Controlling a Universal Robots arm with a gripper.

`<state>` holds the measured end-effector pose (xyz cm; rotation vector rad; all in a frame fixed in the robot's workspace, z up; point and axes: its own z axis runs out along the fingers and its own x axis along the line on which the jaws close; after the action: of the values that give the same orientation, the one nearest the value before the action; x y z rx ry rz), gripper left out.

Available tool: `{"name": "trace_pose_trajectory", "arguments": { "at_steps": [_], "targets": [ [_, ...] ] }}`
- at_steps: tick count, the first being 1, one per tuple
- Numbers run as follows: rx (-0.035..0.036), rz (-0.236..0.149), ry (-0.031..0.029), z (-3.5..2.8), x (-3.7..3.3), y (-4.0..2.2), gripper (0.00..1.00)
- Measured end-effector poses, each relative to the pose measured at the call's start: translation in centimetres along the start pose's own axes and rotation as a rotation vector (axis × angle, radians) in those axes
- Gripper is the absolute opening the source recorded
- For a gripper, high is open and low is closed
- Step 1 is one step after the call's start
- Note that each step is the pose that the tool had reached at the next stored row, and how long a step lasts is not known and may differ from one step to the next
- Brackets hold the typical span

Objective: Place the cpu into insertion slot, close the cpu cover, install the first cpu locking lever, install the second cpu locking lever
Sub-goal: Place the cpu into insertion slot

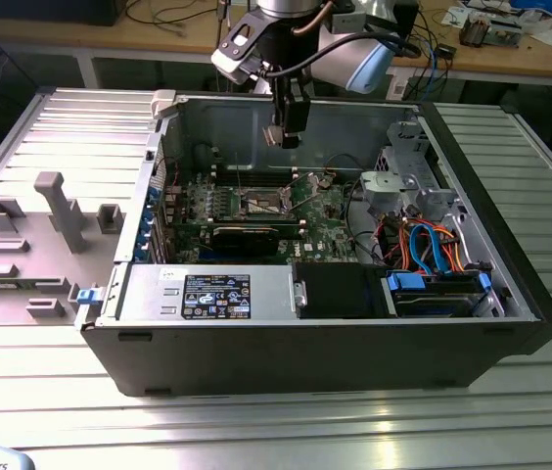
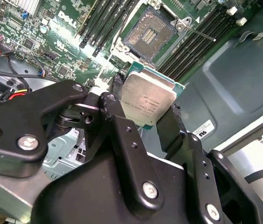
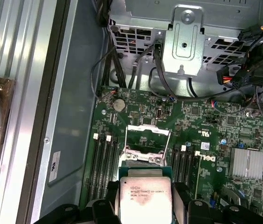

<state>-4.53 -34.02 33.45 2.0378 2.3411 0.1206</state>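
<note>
Grey ribbed table carries, starting from nine o'clock in the exterior view, a moulded fixture, then the open computer case with its green motherboard. Above the board hangs the gripper, jaws clenched on the cpu by two opposite edges, silver top facing the wrist. The insertion slot lies at about six o'clock from the jaws, a touch toward seven and well apart below them, its dark centre bare. The chip is square, so no long axis counts; its face seems roughly parallel to the board and its edges near in line with the slot's rim. Toward three o'clock sit the drive cage and orange and blue cables
</note>
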Motion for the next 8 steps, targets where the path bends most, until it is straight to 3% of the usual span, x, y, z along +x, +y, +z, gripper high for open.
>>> {"name": "trace_pose_trajectory", "arguments": {
  "at_steps": [8],
  "targets": [
    [-0.002, 0.007, -0.0007, 0.22, 0.0, -0.02, 0.54]
  ]
}}
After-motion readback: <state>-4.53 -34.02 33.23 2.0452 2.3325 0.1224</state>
